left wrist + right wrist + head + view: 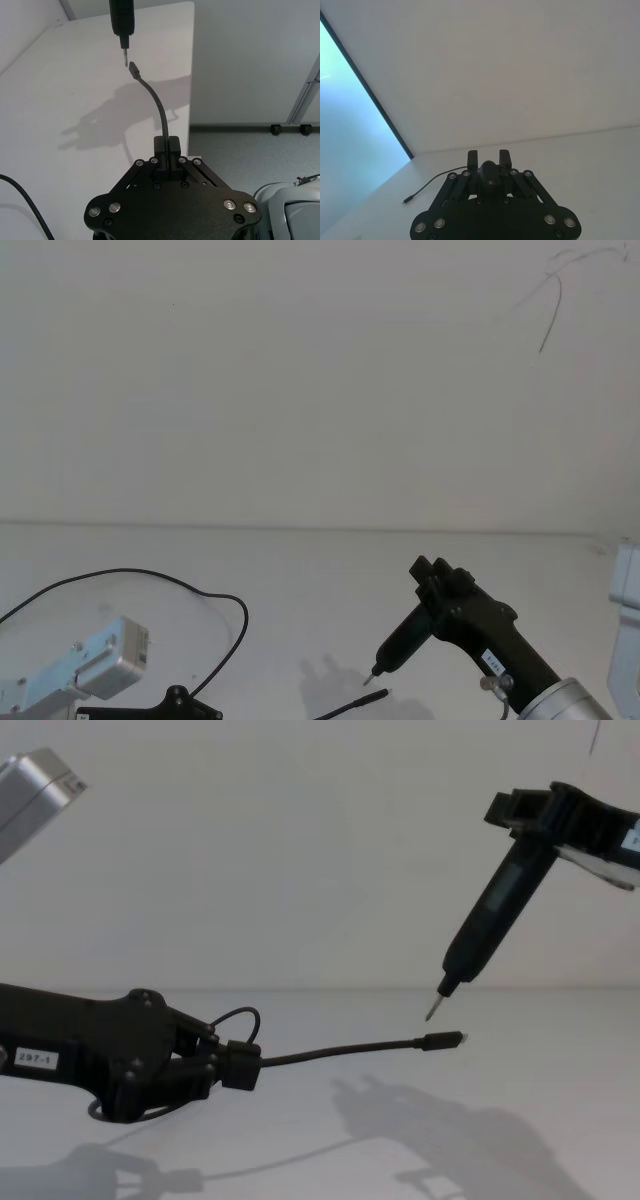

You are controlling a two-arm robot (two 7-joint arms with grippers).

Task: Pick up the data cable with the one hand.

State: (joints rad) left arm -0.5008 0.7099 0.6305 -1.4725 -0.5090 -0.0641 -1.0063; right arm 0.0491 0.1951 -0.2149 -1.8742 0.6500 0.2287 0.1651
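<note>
Data cable (340, 1050) sticks out of the left gripper (241, 1066), whose fingers are clamped on it well behind the small plug (441, 1040). The free end arcs forward above the white table (570, 1130), and the rest loops back behind the gripper. The right gripper (530, 815) grips a pen-like pointed tool (490, 925), its tip just beside the plug, apart from it.

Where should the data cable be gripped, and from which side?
Grip the data cable well behind its plug, from the robot's left, where the left gripper clamps it: the cord arches out stiffly, keeping the plug free near the pointed tool in the right gripper.
</note>
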